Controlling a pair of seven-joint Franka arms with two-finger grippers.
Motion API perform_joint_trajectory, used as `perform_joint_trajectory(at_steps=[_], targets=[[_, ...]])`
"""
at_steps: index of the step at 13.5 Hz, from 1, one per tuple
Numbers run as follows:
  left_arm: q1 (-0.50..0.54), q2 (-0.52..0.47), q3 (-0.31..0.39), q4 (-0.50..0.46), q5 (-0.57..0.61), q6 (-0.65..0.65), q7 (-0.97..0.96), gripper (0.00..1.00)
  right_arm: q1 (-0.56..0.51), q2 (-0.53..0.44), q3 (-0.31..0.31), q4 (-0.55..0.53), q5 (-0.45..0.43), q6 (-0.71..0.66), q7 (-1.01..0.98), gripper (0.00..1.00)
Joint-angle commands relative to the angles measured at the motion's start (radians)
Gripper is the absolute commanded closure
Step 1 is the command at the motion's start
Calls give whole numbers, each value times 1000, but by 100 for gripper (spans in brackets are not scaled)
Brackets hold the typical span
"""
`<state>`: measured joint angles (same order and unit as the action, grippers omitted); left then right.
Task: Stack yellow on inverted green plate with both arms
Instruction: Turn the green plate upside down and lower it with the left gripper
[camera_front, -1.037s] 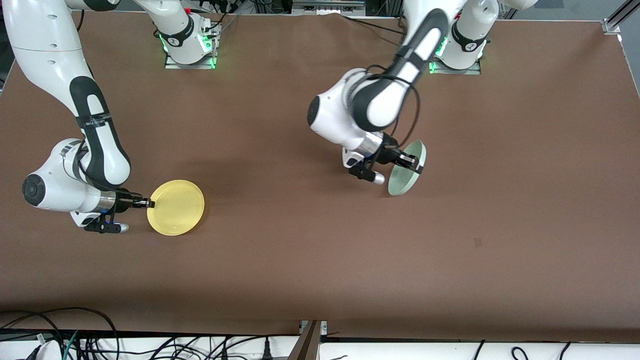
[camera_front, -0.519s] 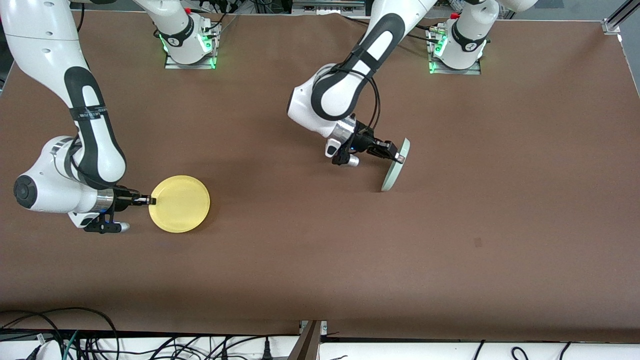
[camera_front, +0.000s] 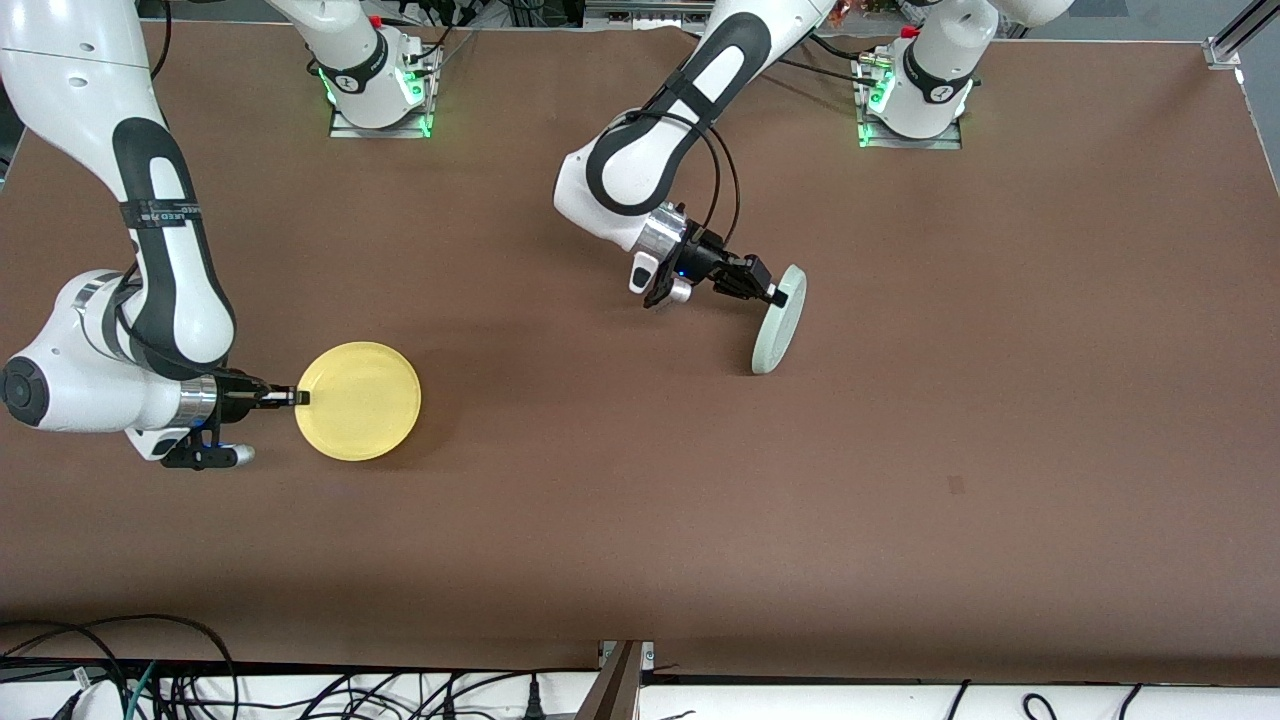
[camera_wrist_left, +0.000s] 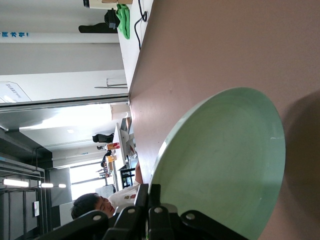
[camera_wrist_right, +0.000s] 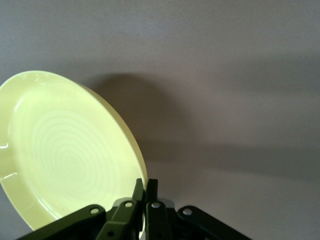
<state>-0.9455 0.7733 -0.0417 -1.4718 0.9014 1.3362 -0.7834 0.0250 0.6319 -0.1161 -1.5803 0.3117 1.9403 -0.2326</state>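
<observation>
Turning on edge, the round pale mint-green plastic plate hangs over mid-table, rim pinched at its 12 o'clock by the left gripper. The round bright yellow plastic plate rides level, rim clamped at 9 o'clock by the right gripper. We judge both light, stiff, slick; rim holds suit. Brown table open between them.

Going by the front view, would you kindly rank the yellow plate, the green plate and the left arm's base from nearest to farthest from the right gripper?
1. Yellow plate: pinched by its rim in the right gripper.
2. Green plate: mid-table, held on edge by the left gripper.
3. Left arm's base: at the table's robot edge.
</observation>
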Motion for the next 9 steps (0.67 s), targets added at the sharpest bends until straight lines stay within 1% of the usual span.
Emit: perform_joint_trajectory(at_steps=[1,2,4,5,7,8,9], targets=[[5,81,-6,70,-105,61,-31,100,7,-14,3,3,4,-21,9,100],[1,89,-7,103,-116,61,-33,100,15,-14,3,3,4,-21,9,100],[5,93,-6,152,-186,63,-22,100,20,-14,1,3,1,-21,9,100],[5,95,-6,157,-199,72,-22,100,26,-12,1,3,-5,-21,7,100],[5,98,-6,156,-245,116,-36,100,41,-9,1,5,-58,-20,7,100],[7,99,-6,157,-256,120,-33,93,55,-9,1,5,-60,-20,7,100],[7,100,-6,159,-257,120,-34,12,58,-11,1,8,-62,-20,7,100]])
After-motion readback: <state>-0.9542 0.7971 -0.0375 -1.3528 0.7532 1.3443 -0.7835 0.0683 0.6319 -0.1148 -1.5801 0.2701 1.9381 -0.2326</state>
